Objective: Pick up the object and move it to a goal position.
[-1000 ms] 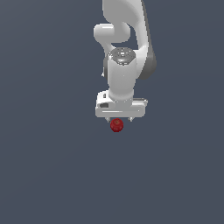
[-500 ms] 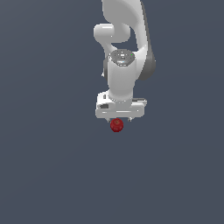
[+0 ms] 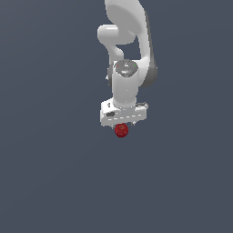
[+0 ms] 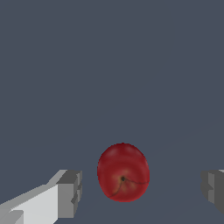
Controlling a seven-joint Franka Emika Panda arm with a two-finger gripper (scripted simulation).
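I saw the apple (image 4: 123, 172) between the spread fingers (image 4: 69, 194), untouched. Its dimple faced the wrist camera. The gripper (image 3: 122, 124) hung above it.

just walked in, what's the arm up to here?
A single white Panda arm is going for a small dark-red apple. The gripper is open and positioned over it: in the wrist view the apple sits in the gap between the two fingers, with clear space on both sides, so nothing is gripped. In the exterior view the apple shows just below the gripper body on the plain grey surface. No goal marker is visible.
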